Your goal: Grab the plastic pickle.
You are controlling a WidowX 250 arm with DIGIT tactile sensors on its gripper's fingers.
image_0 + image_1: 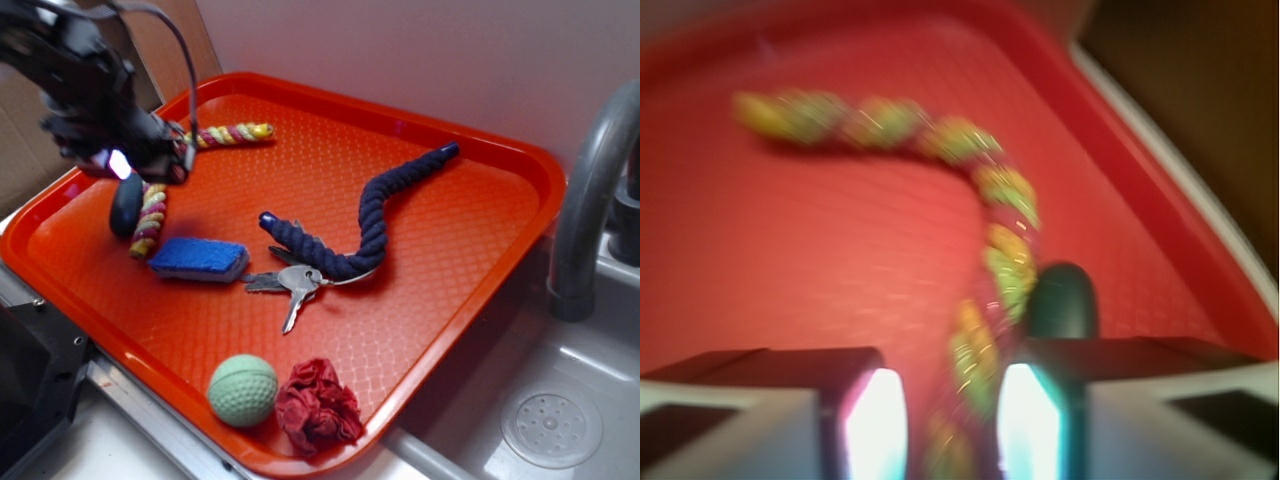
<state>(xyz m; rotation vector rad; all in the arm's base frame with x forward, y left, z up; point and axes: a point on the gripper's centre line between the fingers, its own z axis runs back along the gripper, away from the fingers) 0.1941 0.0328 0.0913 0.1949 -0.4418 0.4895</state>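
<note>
Orange-red plastic tray [470, 230] fills the exterior view, beside a grey sink faucet [590, 200]. The black gripper [135, 165] hovers over the tray's left corner, above the small dark grey-green oval plastic pickle [126, 205], which lies touching the yellow-and-pink striped rope [150, 215]. Just beside them sits a blue rectangular sponge [200, 258]; a dark navy twisted rope [370, 225], metal keys [295, 285], a pale green ball [243, 390] and a crumpled red cloth [318, 405] lie farther off.

The wrist view is blurred. The gripper's [940, 415] fingers [875, 420] stand apart, holding nothing, with the striped rope [985, 250] running between them. The pickle [1063, 300] lies against the rope, just ahead of the right finger.
</note>
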